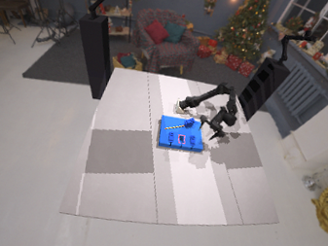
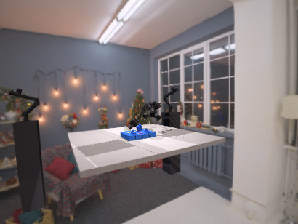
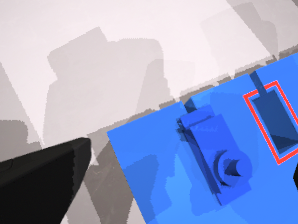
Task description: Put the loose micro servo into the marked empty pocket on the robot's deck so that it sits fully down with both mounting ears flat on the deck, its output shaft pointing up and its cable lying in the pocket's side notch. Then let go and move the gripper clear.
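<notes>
The blue deck [image 1: 163, 135] [image 2: 127, 137] lies on the table; its corner region [image 3: 135, 145] fills the lower right of the wrist view. The red-outlined pocket [image 1: 182, 139] [image 3: 275, 120] is empty, its side notch facing the deck edge. A blue servo [image 1: 193, 140] [image 3: 212, 150] sits beside it, shaft up; another servo [image 1: 172, 136] sits on the other side. I cannot clearly pick out the loose servo. My gripper [image 1: 207, 133] [image 3: 194, 159] is open and empty, above the deck's right side; in the wrist view the seated servo shows between its spread fingers.
A raised blue piece [image 1: 190, 122] [image 2: 139, 127] stands at the back of the deck, with a thin striped stick [image 1: 174, 127] beside it across the deck. The arm's base [image 1: 182, 106] stands behind the deck. Arm shadows fall on the table [image 1: 112, 194] and deck.
</notes>
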`<state>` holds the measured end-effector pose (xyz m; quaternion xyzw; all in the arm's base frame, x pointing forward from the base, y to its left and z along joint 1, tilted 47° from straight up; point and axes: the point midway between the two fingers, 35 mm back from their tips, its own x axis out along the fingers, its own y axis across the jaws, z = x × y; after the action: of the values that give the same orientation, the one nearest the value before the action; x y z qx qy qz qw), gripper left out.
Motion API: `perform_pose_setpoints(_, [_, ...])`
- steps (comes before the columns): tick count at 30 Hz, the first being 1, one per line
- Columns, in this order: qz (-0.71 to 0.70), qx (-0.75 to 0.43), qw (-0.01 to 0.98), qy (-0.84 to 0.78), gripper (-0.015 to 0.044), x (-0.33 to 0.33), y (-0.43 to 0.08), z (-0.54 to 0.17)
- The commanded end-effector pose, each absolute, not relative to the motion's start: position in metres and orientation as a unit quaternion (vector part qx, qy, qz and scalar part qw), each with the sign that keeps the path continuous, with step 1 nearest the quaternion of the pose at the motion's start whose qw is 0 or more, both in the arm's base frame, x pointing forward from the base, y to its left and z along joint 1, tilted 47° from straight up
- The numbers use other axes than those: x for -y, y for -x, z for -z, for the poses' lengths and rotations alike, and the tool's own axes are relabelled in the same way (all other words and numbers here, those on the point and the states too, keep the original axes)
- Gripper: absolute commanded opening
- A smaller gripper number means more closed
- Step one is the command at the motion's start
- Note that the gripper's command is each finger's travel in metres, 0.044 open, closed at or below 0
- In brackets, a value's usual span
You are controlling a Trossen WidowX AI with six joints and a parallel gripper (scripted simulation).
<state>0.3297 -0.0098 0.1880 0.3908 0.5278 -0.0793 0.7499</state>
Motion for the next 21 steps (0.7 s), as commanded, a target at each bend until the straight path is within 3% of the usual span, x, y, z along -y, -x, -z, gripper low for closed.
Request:
perform_pose_setpoints(1, [0.104, -0.575, 0.699, -0.413, 0.0440, 0.029, -0.311, -0.161])
perform_pose_setpoints(21, [0.141, -0.676, 0.444, -0.571, 0.0440, 0.075, -0.218, -0.117])
